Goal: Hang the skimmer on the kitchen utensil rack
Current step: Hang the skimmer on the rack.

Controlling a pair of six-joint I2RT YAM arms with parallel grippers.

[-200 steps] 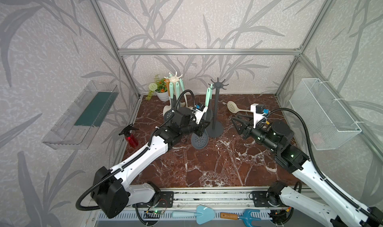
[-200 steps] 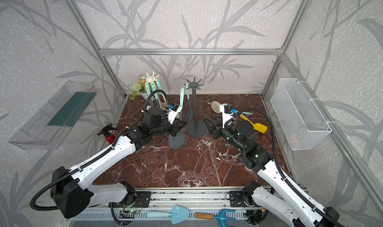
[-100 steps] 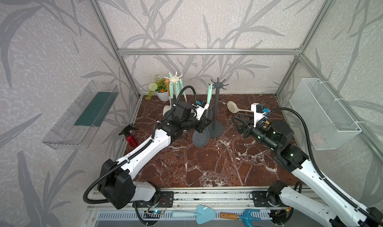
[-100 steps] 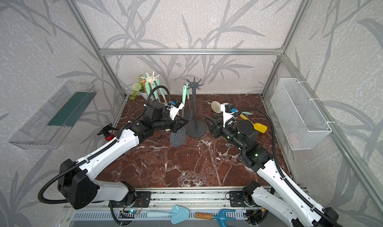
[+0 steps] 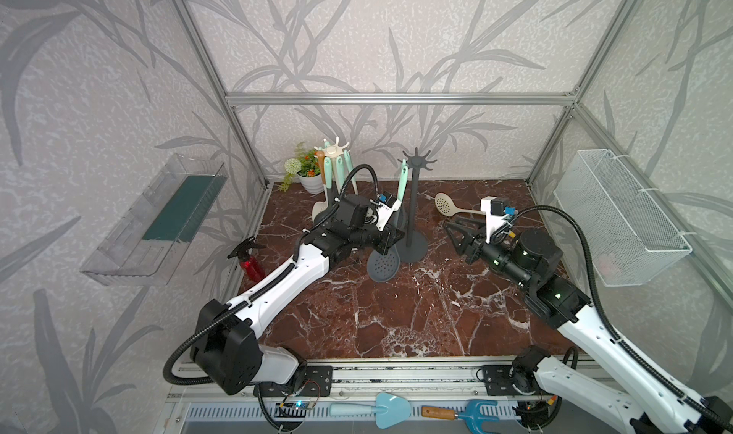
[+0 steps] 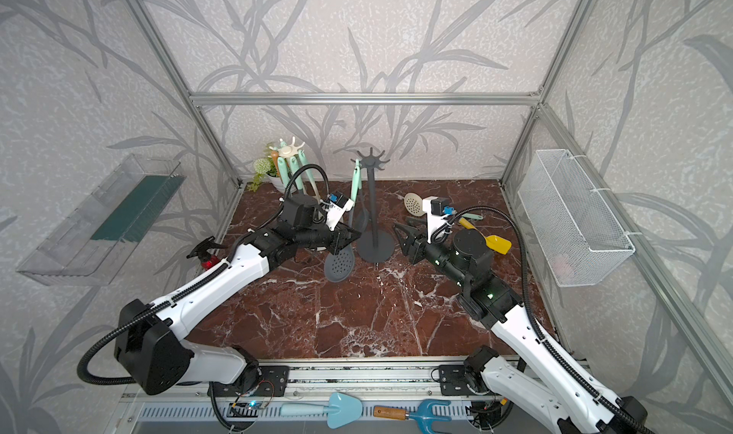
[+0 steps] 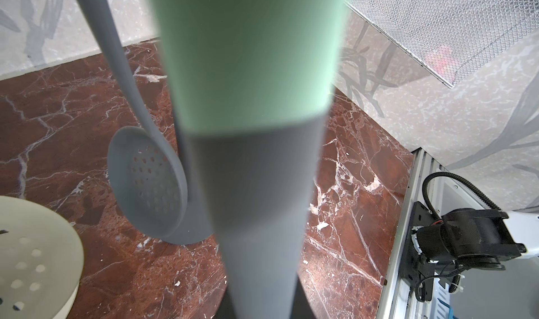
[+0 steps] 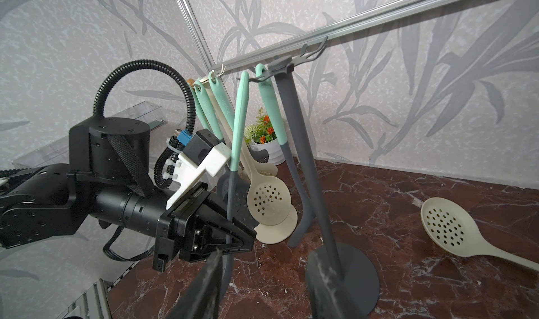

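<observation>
While the skimmer (image 8: 238,128) is pinched by the left gripper (image 8: 230,233), its loop is seen at the top of the rack (image 8: 358,273); release is judged outstanding; right gripper (image 8: 267,255) spread, empty

The skimmer (image 5: 382,263) has a round grey perforated head, a slim grey neck and a mint-green handle ending in a loop. It hangs almost upright, head down, leaning slightly right, and the left end effector (image 8: 229,237) is clamped on its neck. Its loop sits at the tip of a left-pointing hook; whether it is threaded on cannot be told. The kitchen utensil rack (image 5: 413,206) is dark grey, with a round base, a straight pole and a crown of hooks. It stands upright on the counter (image 5: 396,317), mid-far, just right of the skimmer.
</observation>
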